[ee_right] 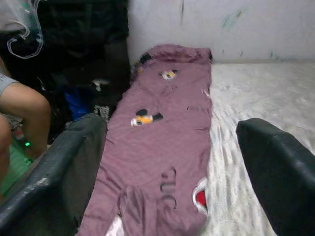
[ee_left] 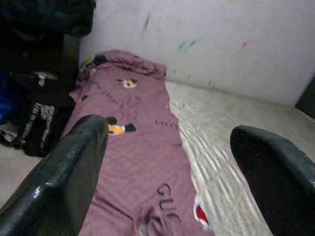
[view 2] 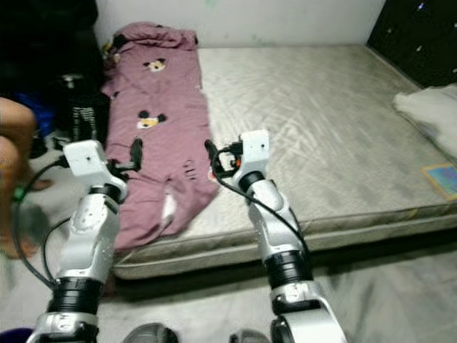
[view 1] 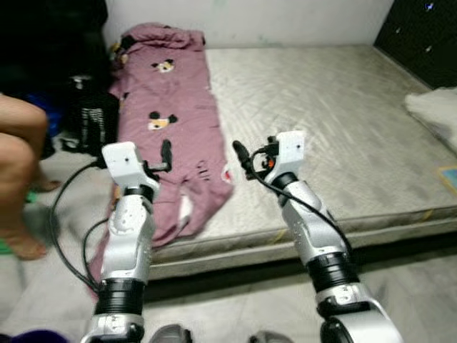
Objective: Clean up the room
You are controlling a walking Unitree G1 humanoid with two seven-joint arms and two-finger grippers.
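My left tool (view 1: 167, 153) is open, jaws spread, holding nothing, hovering over the near end of the purple Mickey-print blanket (view 1: 166, 107). My right tool (view 1: 246, 158) is also open and empty, just off the blanket's right edge, over bare mattress (view 1: 328, 121). The blanket lies along the mattress's left side, long axis running straight away from me toward the wall (ee_left: 221, 44); its near end spills over the mattress edge toward the floor (view 1: 235, 300). Left tool is nearer, right beside it. Best guess: grab the near hem with both. A person's legs (view 1: 18, 171) sit left, near the blanket: watch clearance.
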